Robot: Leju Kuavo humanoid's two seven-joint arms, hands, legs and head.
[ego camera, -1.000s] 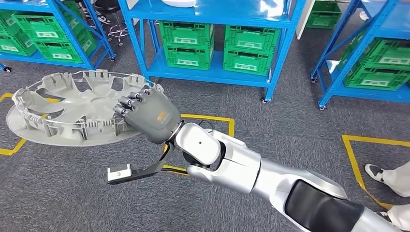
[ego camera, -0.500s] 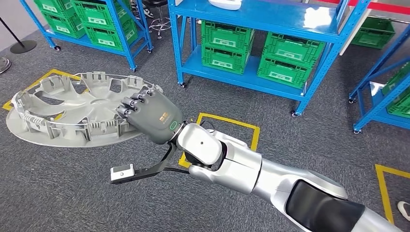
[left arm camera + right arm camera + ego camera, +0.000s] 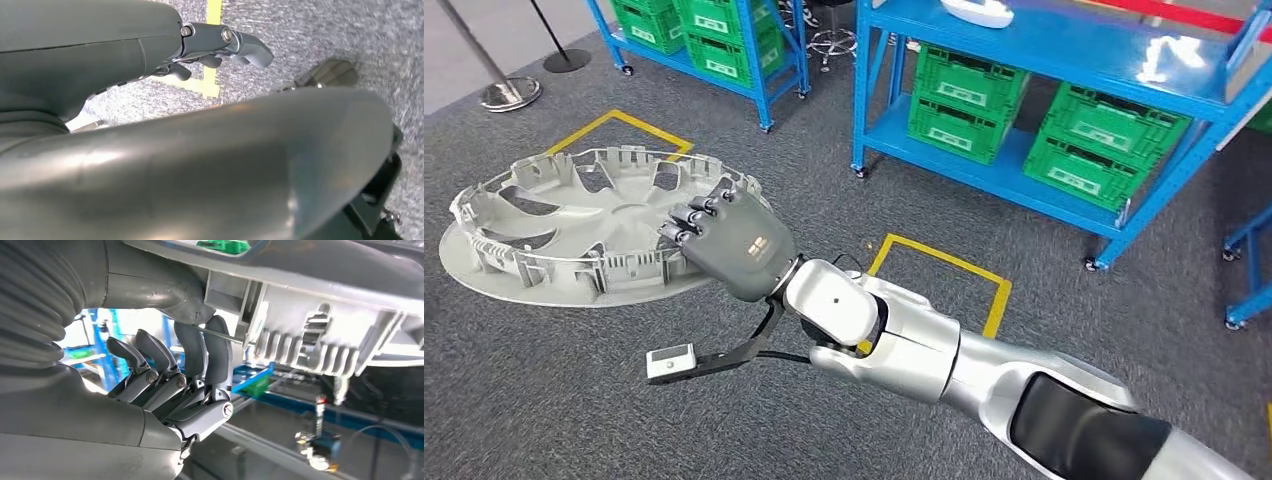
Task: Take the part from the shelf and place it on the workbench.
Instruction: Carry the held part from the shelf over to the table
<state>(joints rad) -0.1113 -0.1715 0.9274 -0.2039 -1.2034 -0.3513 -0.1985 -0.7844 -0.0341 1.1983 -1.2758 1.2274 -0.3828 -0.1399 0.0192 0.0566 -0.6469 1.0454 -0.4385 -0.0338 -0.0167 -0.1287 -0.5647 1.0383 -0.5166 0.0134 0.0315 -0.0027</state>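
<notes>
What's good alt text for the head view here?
The robot's right hand grips the rim of a large grey wheel-cover part, carried level above grey carpet floor marked with yellow tape. Beyond stand blue shelves holding green crates.

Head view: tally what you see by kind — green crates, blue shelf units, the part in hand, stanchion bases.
Green crates: 9
Blue shelf units: 3
Grey wheel cover, gripped by right hand: 1
Stanchion bases: 2
Total: 15
</notes>
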